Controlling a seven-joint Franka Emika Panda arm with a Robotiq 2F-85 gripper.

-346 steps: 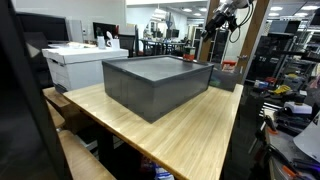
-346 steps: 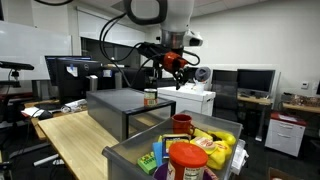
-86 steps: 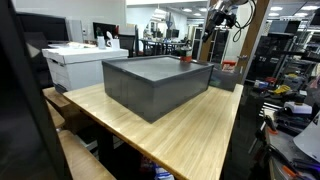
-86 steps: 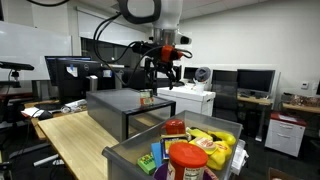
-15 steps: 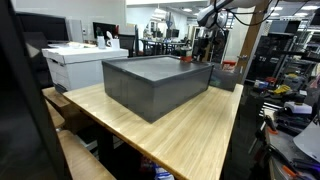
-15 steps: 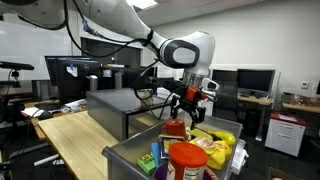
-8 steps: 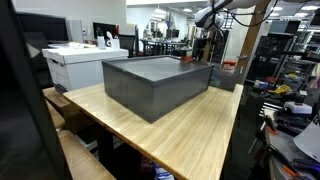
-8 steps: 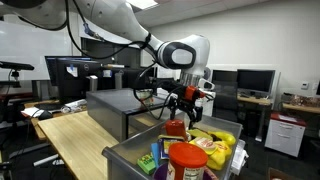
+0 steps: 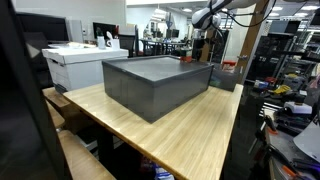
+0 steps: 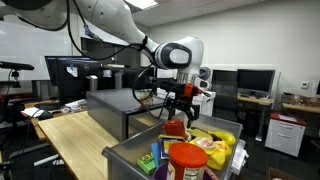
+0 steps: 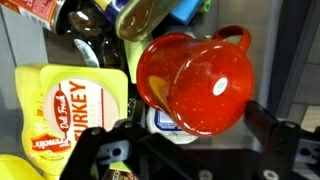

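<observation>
End effector (image 10: 178, 110) spread wide, holding nothing: you hover it straight above red mug (image 11: 195, 85), jaws clearing both sides. Mug directly below, crammed against turkey pack in crowded bin (image 10: 125, 157).

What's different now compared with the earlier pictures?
The open gripper came down over the grocery bin and now hangs low over the red mug, holding nothing. Both bins and the groceries stayed put, but the mug has tipped over.
</observation>
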